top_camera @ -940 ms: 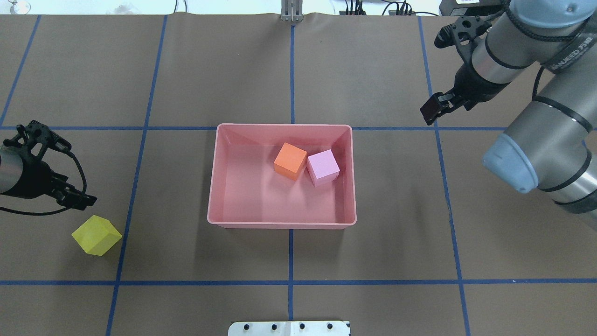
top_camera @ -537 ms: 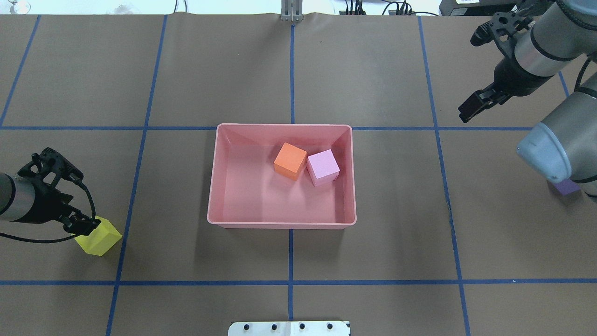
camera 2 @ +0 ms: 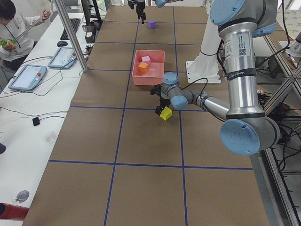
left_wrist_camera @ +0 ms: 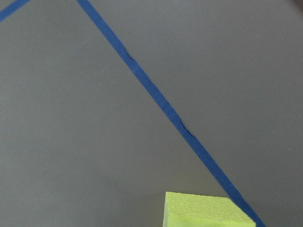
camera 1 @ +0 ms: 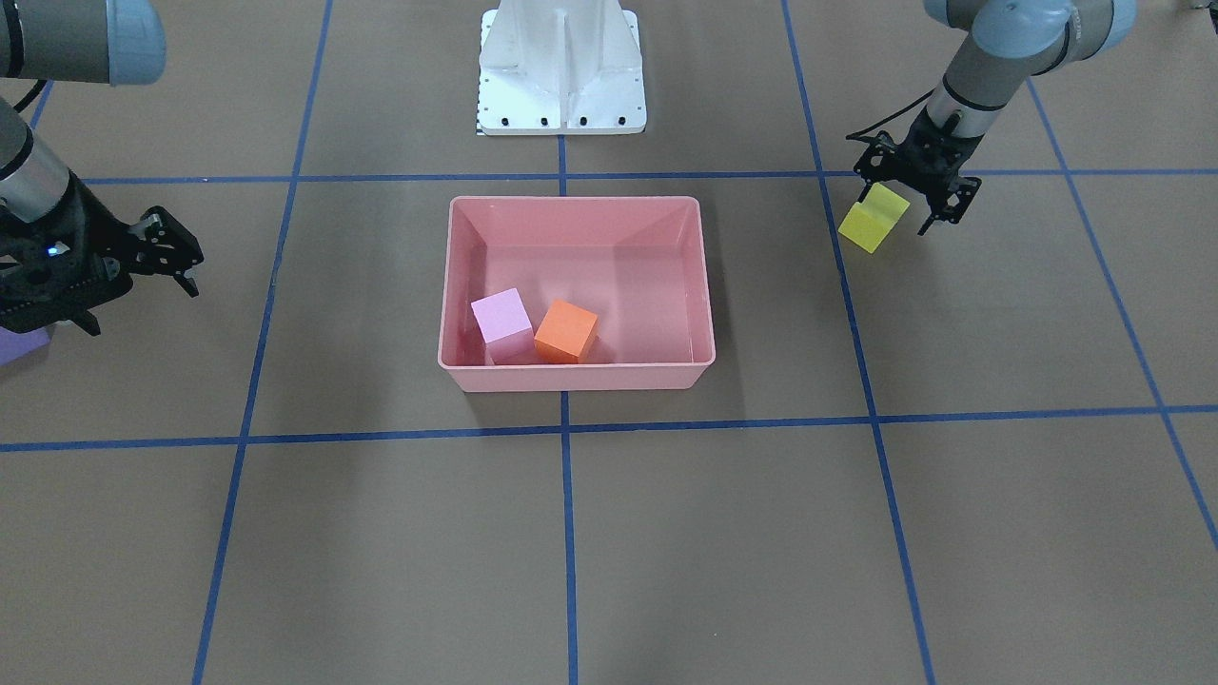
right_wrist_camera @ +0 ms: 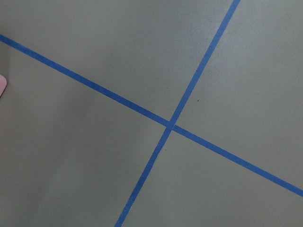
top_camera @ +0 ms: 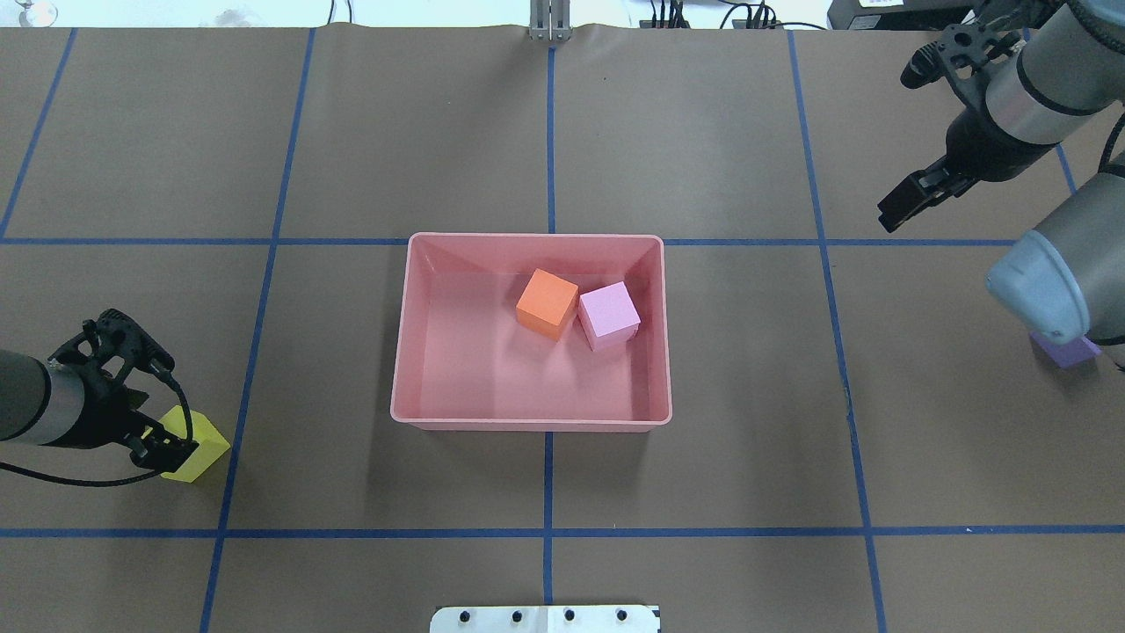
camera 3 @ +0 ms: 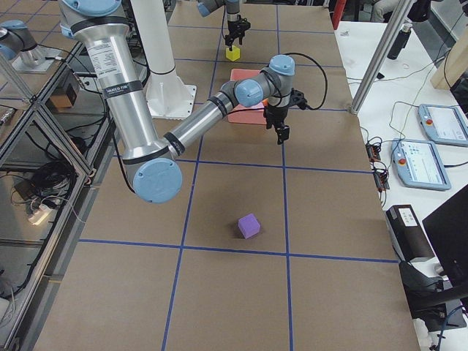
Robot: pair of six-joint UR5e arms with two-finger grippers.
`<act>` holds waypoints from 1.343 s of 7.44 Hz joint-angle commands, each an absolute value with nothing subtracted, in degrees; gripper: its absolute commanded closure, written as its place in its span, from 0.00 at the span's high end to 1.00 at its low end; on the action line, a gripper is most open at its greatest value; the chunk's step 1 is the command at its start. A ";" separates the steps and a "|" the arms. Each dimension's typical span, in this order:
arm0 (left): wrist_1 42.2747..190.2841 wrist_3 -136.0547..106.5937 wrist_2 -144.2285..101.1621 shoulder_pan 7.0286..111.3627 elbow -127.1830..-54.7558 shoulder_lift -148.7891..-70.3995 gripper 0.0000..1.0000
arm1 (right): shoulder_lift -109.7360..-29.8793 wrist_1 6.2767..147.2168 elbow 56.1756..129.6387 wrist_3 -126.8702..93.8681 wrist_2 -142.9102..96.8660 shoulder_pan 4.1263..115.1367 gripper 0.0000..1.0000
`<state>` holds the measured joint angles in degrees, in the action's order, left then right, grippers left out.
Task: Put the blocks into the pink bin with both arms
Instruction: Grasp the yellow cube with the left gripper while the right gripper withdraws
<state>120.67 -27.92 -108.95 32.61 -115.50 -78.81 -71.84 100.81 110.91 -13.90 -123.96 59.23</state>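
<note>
Broadly, the table (top_camera: pixel 703 132) is covered in brown paper and marked into squares by blue tape lines (top_camera: pixel 549 132); the white pedestal (camera 1: pixel 561 67) stands bolted at the robot's edge of it, level with the middle tape line. The left arm (camera 2: pixel 237 61) reaches low over the table on the robot's left side; the right arm (top_camera: pixel 1055 53) comes in from the right and bends down towards the far right squares.

The pink bin (top_camera: pixel 457 369) sits at the centre of the table, astride the middle tape line; two blocks lie on its floor in the far right part as the overhead view shows it. The left gripper (camera 1: pixel 909 195) is down at the yellow block (top_camera: pixel 200 437) with its jaws spread apart; the block sits at the fingers, though whether they touch it I cannot tell. The right gripper (top_camera: pixel 896 207) hangs above bare paper beyond the bin's far right corner, jaws wide apart in the front-facing view and holding nothing.

The orange block (top_camera: pixel 547 301) and the light pink block (top_camera: pixel 608 314) rest side by side in the bin, touching; the yellow one stands on the table well to the left of the bin, just beside a tape line. The purple block (camera 3: pixel 249 225) lies on the table well out to the right, apart from the right gripper; the arm's elbow partly hides it from overhead.
</note>
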 commanded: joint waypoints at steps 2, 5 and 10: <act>120.67 -28.30 -108.98 30.85 -114.97 -78.66 1.00 | -71.89 100.81 110.74 -13.97 -123.75 59.24 1.00; 120.59 -28.56 -108.98 29.53 -112.86 -79.27 1.00 | -72.42 100.81 110.57 -13.97 -123.57 59.15 1.00; 120.59 -28.74 -109.33 29.09 -112.05 -80.86 0.23 | -72.95 100.81 110.57 -13.80 -123.66 59.15 1.00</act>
<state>120.59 -28.72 -109.12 29.00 -111.64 -80.78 -72.78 100.81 110.57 -13.87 -123.59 59.15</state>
